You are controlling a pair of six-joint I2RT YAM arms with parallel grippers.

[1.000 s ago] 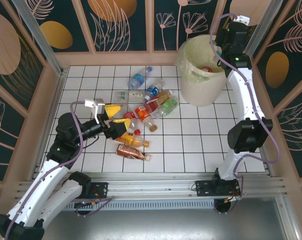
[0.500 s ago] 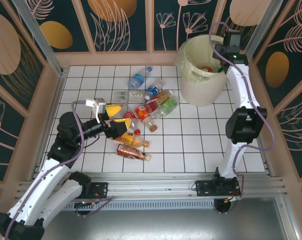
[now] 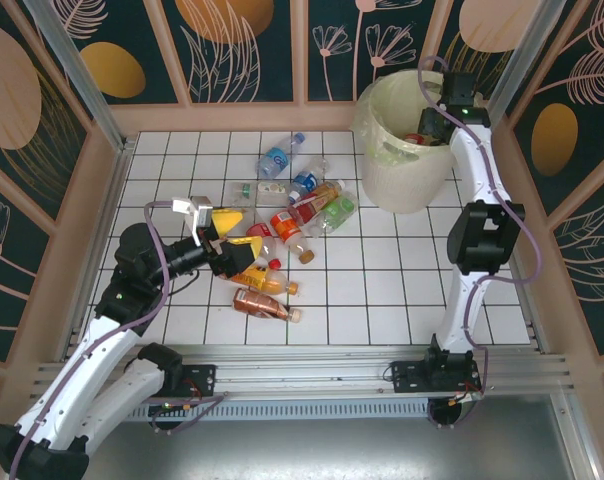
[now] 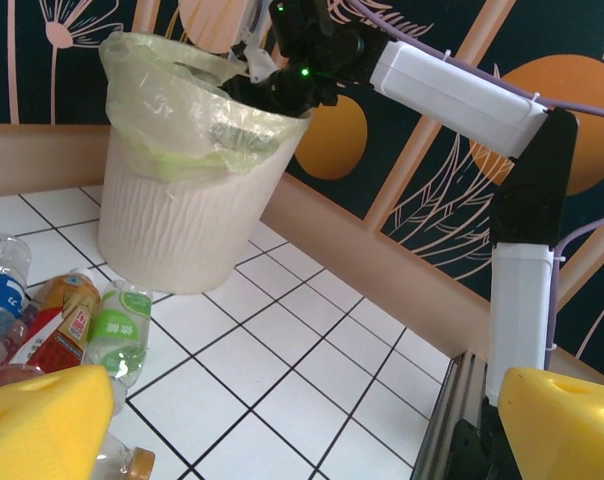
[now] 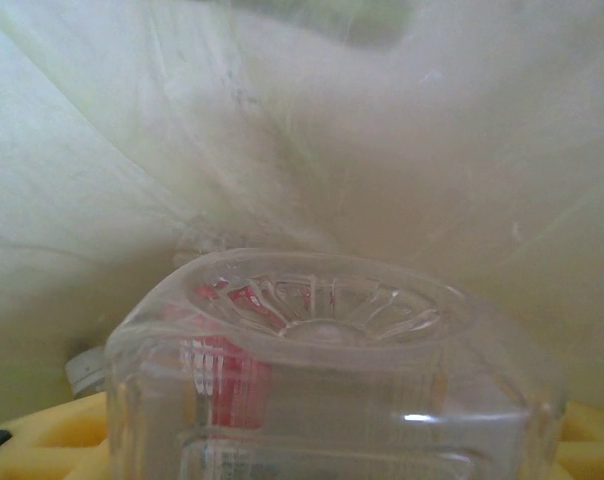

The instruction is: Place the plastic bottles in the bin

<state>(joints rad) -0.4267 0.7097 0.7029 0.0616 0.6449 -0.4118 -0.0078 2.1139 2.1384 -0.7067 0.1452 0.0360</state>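
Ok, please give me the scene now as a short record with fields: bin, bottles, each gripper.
bin: upright, bag-lined, at the far right of the table
loose bottles: lying clustered on the table, left of the bin
left gripper: open, at the cluster's left edge
right gripper: inside the bin mouth, shut on a clear bottle

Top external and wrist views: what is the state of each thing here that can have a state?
left gripper, open, at the pile of bottles.
right gripper, shut on a clear bottle, inside the bin.
bin, upright, lined with a bag, some bottles inside.
bottles on the table, lying on their sides.
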